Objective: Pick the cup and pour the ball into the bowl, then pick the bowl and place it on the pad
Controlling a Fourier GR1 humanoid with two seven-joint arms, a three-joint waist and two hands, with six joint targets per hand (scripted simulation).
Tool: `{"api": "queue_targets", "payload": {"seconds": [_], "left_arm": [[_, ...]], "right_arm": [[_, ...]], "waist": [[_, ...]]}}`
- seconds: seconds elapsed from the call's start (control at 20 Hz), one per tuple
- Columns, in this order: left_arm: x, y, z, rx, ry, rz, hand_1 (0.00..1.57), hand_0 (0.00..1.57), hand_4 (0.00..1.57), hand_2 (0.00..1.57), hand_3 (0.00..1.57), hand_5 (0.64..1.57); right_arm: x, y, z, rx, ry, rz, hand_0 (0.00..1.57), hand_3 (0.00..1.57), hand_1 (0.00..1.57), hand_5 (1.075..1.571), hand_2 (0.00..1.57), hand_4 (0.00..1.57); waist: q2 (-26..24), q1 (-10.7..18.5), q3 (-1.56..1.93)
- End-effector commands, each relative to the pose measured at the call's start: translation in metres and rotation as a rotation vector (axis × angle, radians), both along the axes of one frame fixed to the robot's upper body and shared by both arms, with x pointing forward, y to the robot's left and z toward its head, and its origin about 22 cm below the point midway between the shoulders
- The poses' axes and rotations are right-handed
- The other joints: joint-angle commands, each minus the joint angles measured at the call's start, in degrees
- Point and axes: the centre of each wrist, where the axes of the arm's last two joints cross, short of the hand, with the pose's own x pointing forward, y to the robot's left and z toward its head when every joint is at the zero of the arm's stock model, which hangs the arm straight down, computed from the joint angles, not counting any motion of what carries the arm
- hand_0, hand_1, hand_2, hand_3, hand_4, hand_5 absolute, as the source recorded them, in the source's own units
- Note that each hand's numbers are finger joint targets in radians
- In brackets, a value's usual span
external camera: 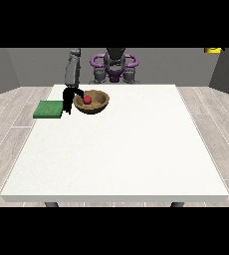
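A brown bowl [97,105] stands near the table's far left, with a red ball [87,99] inside it. The green pad [48,109] lies flat just to its left, at the table's left edge. The black hand at the view's left [67,99] hangs between pad and bowl at the bowl's left rim, with one finger or the thumb hooked over that rim. I cannot tell whether the bowl's base rests on the table. The yellow cup's lower part shows at the top right, and so does a bit of the hand at the view's right.
The grey forearm [72,67] comes down from the robot's torso [114,64] behind the far edge. The white table [121,154] stretches wide towards the camera.
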Motion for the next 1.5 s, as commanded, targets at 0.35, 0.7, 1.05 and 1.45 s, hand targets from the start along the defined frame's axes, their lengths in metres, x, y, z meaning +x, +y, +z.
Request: {"api": "queue_targets", "payload": {"seconds": [0.35,0.7,1.05,1.45], "left_arm": [[-0.014,0.021,0.015,-0.016,-0.061,-0.022,0.0,0.0,1.02,0.0,0.0,1.535],[-0.013,0.015,0.027,-0.025,-0.071,-0.067,0.0,0.0,1.09,0.0,0.0,1.514],[-0.01,0.029,0.015,-0.042,0.006,-0.022,0.0,0.0,1.19,0.0,0.0,1.526],[-0.019,0.056,-0.021,-0.046,0.059,0.074,0.0,0.0,1.2,0.0,0.0,1.537]], "right_arm": [[-0.029,-0.019,-0.027,-0.017,0.231,-0.153,0.88,0.0,0.88,1.514,0.58,0.61],[-0.044,-0.05,-0.023,-0.246,0.338,-0.246,1.57,1.53,1.57,1.511,1.57,0.93],[-0.013,-0.073,0.027,-0.373,0.362,-0.284,1.57,1.25,1.57,1.546,1.57,1.01],[0.017,-0.114,0.105,-0.444,0.448,-0.223,1.57,0.87,1.57,1.556,1.57,1.06]], "waist": [[4.12,2.26,1.25],[4.72,4.77,1.13],[-0.68,2.58,0.87],[-3.49,-3.0,1.04]]}}
